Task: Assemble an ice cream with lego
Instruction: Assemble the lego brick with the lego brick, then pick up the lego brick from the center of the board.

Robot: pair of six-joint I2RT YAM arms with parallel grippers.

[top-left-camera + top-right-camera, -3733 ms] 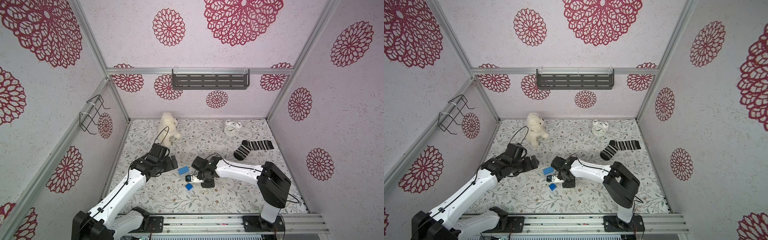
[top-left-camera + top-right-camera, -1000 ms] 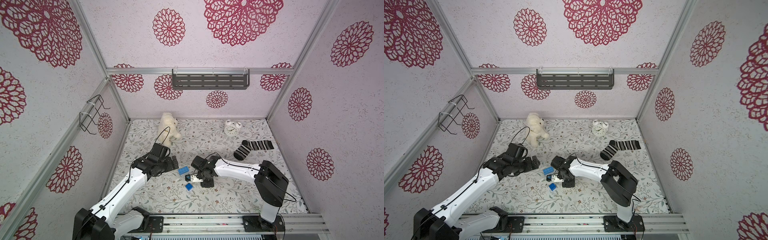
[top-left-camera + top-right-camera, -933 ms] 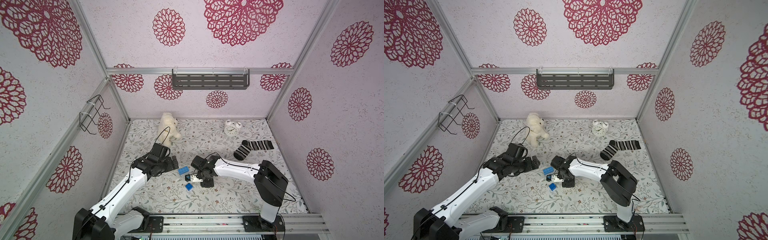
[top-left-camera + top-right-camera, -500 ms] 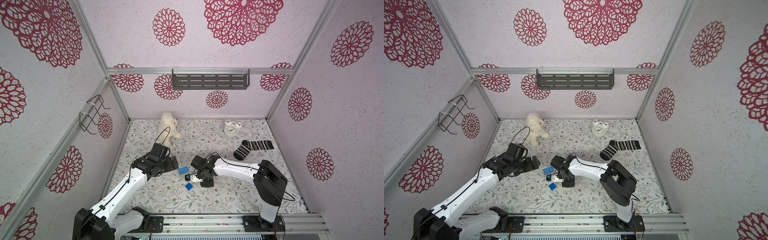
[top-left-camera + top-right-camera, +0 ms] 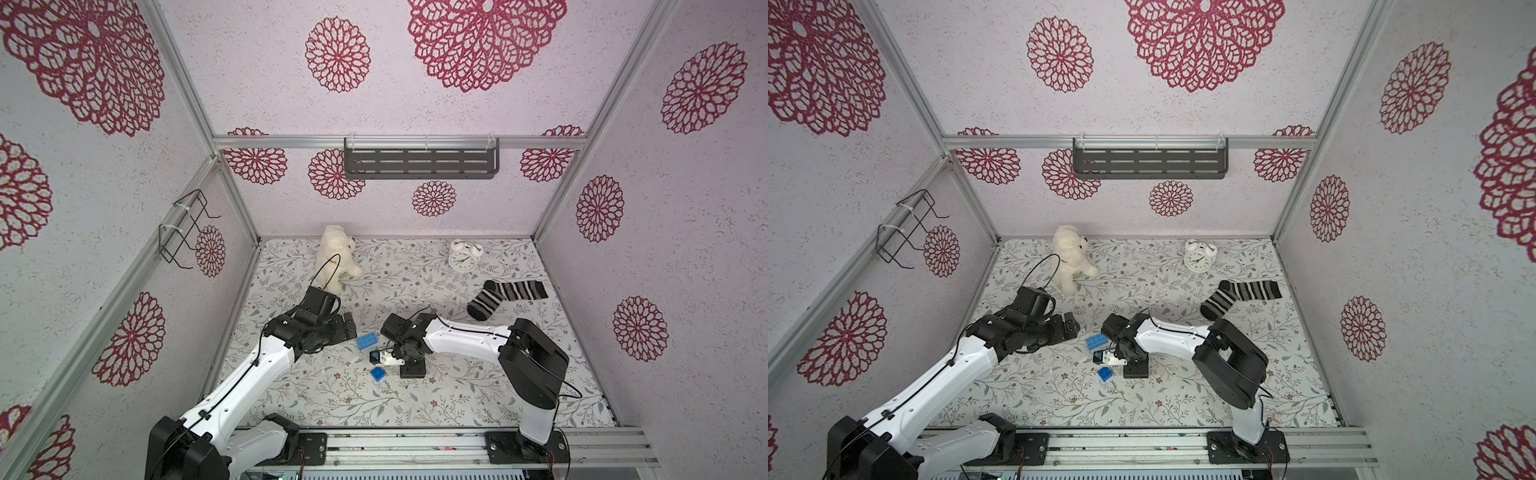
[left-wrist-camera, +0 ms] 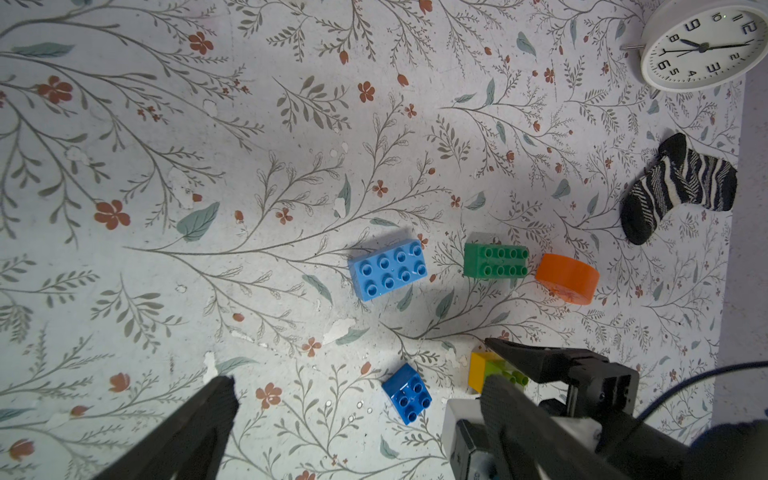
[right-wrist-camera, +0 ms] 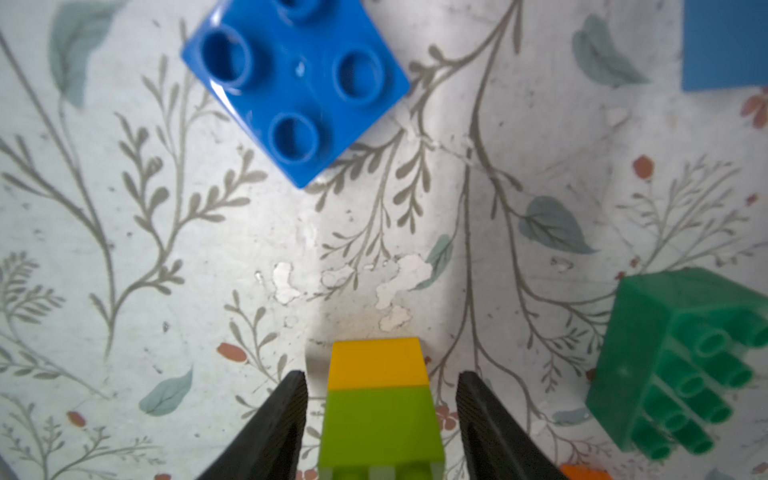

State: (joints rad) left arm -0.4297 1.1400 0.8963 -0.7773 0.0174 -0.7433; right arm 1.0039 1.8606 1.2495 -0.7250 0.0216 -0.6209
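Flower-printed table [image 5: 457,399], boxed by pale walls [image 5: 415,95] with red rosettes. My right arm [image 5: 465,337] stretches low across it, right pincer [image 7: 380,374] spread either side of the joined yellow brick [image 7: 378,361] and lime brick [image 7: 380,424], not touching. My left pincer [image 6: 359,386] hovers spread wide. Six bricks in all: one light-blue brick [image 6: 387,269], green brick [image 6: 494,261], orange half-round [image 6: 567,278] and dark-blue brick [image 6: 407,392] lie apart.

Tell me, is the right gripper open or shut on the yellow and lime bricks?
Open. The right gripper has both fingers clear of the yellow-lime stack; mat shows between.
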